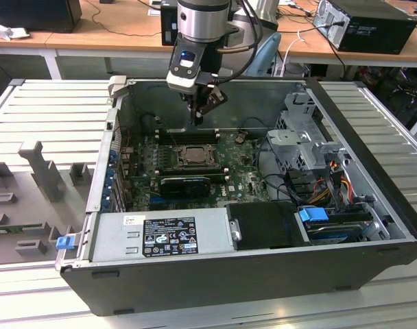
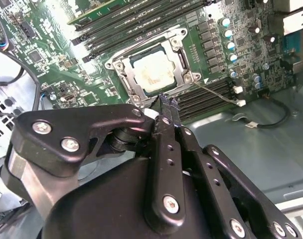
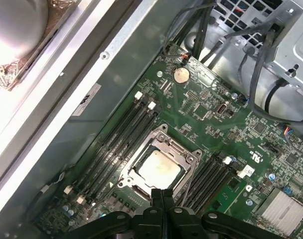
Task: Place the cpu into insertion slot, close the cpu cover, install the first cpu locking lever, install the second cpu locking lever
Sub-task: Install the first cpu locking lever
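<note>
Seated flat in slot point(image 3: 177, 148), cpu point(image 3: 159, 168): light, stiff, fragile, probably edge-hold only; tool point(image 3: 162, 193) closed, empty, raised well above slot.

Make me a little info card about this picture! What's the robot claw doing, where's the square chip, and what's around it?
gripper: shut, empty, tips well above the insertion slot
cpu: lying flat in that slot
cpu cover: down flat, chip face showing through its cut-out
neighbours: black memory slots on both sides
place: green motherboard inside an open computer case
</note>
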Controlling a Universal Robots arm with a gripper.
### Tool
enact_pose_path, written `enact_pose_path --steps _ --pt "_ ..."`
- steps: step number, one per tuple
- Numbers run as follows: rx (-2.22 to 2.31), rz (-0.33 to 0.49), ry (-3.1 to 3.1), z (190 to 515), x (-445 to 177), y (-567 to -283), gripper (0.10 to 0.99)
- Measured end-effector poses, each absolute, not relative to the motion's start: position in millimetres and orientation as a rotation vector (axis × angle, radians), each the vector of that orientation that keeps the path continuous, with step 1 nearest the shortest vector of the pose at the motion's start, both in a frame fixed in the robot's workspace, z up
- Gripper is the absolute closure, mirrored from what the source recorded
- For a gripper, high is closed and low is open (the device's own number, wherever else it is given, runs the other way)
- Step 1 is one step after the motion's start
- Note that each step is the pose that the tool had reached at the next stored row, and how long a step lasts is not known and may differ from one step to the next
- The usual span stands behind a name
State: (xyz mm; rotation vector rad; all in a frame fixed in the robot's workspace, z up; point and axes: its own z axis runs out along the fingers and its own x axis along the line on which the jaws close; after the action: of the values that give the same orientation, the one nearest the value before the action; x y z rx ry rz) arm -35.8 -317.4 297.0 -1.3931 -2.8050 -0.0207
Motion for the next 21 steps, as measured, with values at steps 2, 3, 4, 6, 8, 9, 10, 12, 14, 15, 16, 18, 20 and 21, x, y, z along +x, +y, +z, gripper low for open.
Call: enact_pose_path --steps 2,3,4,6,8,9,10,12,14,15,16,18,20,21 --pt "-1.372 -0.021 -2.815 297.0 -35.8 -317.4 0.98" --pt "-1.364 -0.021 -2.819 297.0 -35.8 -317.4 0.98" --pt "-1.354 -0.02 -2.824 297.0 -35.8 -317.4 0.98" --pt "-1.333 -0.02 -2.834 297.0 -35.8 -317.4 0.98" --pt "-1.316 -0.02 -2.842 297.0 -35.8 -317.4 0.98" --pt "-1.309 -0.02 -2.845 297.0 -35.8 -317.4 0.98" --pt "-1.302 -0.02 -2.848 297.0 -35.8 -317.4 0.98" --pt "-1.286 -0.02 -2.855 297.0 -35.8 -317.4 0.98" --pt "-1.27 -0.02 -2.862 297.0 -35.8 -317.3 0.98" --pt "-1.258 -0.02 -2.867 297.0 -35.8 -317.4 0.98" --pt "-1.248 -0.02 -2.872 297.0 -35.8 -317.4 0.98" --pt "-1.229 -0.02 -2.88 297.0 -35.8 -317.4 0.98" --pt "-1.212 -0.02 -2.887 297.0 -35.8 -317.4 0.98" --pt "-1.201 -0.02 -2.892 297.0 -35.8 -317.4 0.98"
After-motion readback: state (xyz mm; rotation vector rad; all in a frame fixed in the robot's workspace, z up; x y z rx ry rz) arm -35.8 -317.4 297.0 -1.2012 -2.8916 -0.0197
